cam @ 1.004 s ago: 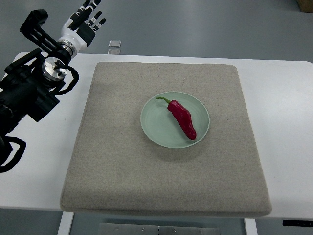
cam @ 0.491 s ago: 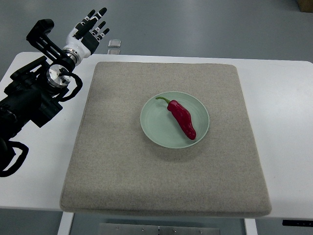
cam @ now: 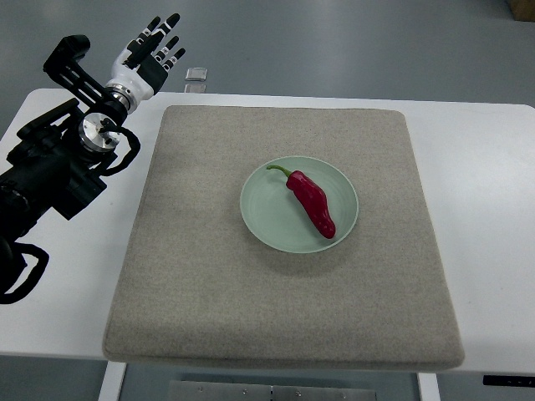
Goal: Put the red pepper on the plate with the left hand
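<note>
The left hand (cam: 149,52) is hovering at the far left corner of the table (cam: 485,167), well apart from the plate (cam: 266,209), with its fingers (cam: 171,21) spread and holding nothing. Compared with one second ago, the hand is sitting slightly lower and further right in the view, and the black arm links are shifting with it; over the last half second the movement is nearly stopping. The plate and the red pepper (cam: 311,201) are not moving across any of the frames.

The red pepper is lying on the pale green plate, which is resting near the centre of the grey mat (cam: 209,292). This indicates that placement is probably complete and the arm is settling into a parked pose clear of the work area.

The pepper's long axis is running diagonally, from far left to near right. The green stem (cam: 278,170) is pointing far left; the blunt red tip is pointing near right, close to the plate rim. The right hand is not in view.
</note>
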`<state>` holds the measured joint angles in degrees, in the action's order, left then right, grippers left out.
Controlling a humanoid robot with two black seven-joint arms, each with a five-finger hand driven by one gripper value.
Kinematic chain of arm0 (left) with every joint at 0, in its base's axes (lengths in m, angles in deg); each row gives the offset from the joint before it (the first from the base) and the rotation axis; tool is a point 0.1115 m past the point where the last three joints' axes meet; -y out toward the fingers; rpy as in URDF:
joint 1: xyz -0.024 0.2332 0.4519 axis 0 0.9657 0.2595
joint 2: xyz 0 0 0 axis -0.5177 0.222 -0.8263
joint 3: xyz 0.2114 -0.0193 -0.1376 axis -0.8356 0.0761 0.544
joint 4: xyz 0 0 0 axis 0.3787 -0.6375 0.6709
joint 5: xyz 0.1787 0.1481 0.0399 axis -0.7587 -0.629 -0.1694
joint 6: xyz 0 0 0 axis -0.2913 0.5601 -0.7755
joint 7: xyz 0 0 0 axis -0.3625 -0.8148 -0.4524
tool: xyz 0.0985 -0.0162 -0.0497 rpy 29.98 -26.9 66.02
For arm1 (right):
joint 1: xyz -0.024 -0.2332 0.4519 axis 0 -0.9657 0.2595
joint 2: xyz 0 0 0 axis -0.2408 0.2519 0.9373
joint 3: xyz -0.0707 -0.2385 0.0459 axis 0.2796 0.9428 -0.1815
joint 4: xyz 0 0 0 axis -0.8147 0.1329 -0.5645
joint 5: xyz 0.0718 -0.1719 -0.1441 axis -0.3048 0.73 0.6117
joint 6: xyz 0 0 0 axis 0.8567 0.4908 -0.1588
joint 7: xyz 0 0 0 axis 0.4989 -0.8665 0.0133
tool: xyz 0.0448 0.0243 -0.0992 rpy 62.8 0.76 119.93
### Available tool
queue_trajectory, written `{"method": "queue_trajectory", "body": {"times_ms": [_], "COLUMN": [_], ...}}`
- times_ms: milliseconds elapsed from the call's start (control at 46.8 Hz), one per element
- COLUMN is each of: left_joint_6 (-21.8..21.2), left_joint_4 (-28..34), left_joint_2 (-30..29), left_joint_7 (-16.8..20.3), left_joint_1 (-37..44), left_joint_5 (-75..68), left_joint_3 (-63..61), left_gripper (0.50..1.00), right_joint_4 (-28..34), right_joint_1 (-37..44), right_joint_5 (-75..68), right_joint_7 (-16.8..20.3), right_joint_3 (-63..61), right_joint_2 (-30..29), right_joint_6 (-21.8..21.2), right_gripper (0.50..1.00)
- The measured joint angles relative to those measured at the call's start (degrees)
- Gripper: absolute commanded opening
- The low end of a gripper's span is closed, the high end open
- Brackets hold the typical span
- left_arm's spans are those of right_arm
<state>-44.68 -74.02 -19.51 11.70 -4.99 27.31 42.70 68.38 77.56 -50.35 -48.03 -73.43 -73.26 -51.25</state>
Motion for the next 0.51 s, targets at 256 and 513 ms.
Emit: {"method": "queue_trajectory", "body": {"times_ms": [256,513], "left_joint_6": [0.0,0.0], "left_joint_4": [0.0,0.0], "left_joint_2": [-0.2,-0.2], "left_joint_7": [0.0,0.0], "left_joint_1": [0.0,0.0], "left_joint_5": [0.0,0.0], "left_joint_3": [-0.1,0.0], "left_gripper": [0.992,0.992], "right_joint_4": [6.1,6.0], "right_joint_1": [0.0,-0.1], "right_joint_5": [0.6,0.8], "right_joint_7": [0.1,0.5], "right_joint_3": [0.3,0.3], "right_joint_2": [0.0,0.0], "right_joint_6": [-4.2,-3.8], "right_gripper": [0.928,0.928]}}
